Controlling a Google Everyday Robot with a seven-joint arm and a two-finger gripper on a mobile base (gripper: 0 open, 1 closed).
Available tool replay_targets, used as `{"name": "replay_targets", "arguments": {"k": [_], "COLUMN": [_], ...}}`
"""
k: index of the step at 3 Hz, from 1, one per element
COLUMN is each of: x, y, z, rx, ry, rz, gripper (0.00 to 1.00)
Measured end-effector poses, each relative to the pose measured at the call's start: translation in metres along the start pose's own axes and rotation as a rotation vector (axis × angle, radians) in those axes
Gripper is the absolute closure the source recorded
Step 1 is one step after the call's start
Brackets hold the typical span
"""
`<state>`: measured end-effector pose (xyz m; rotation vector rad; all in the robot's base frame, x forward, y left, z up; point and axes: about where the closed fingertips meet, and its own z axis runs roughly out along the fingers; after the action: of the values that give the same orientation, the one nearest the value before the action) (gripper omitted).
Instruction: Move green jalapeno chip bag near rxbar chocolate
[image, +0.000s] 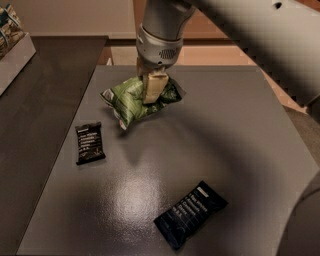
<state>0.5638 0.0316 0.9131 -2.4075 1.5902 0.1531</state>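
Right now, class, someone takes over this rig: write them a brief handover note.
The gripper is shut on the green jalapeno chip bag, apparently held off the table, far side.
The rxbar chocolate lies flat on the table's left, apart from the bag.
Done: bag grasped.
Left: carry it to the rxbar chocolate, set it down close by, release.
The navy bar in front is not the target.

The crumpled green jalapeno chip bag hangs pinched in the hand, near the flat black rxbar chocolate.
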Motion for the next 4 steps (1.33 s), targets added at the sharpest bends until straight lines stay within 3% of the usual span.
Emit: {"name": "replay_targets", "arguments": {"k": [1,2,4], "x": [-0.025,-0.042,-0.040], "y": [0.013,0.015,0.000], "z": [0.008,0.016,0.027], "rx": [-0.021,-0.035,-0.027], "ry": [-0.037,-0.067,-0.095], "rz": [-0.057,-0.092,-0.080], "gripper": [0.84,0.61,0.14]}}
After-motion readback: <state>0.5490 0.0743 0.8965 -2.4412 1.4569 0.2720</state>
